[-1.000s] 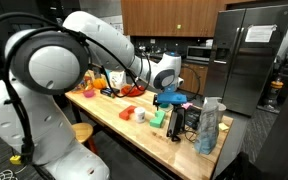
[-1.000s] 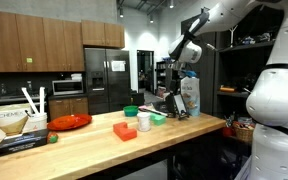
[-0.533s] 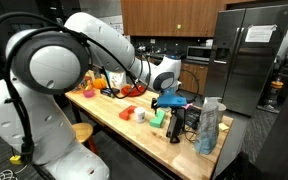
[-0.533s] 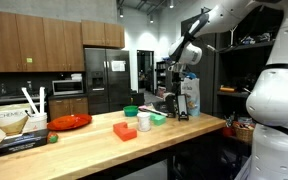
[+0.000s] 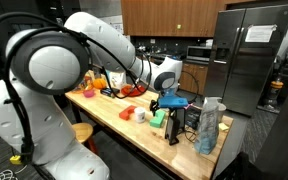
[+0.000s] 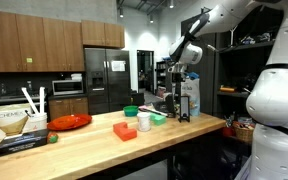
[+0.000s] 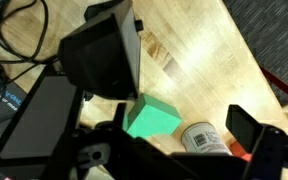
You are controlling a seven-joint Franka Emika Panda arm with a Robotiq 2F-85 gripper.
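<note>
Wooden countertop (image 6: 84, 146), kitchen, one steel refrigerator (image 6: 109, 80). Left to right: one red plate (image 6: 69, 121), one orange block (image 6: 125, 130), one white cup (image 6: 144, 121), one green block (image 7: 151, 119) at the black device's (image 7: 104, 55) 8 o'clock, beneath the gripper (image 5: 171, 106), whose jaws are spread and empty.

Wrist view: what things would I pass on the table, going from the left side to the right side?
flat black slab → black box → green block → white cup
</note>
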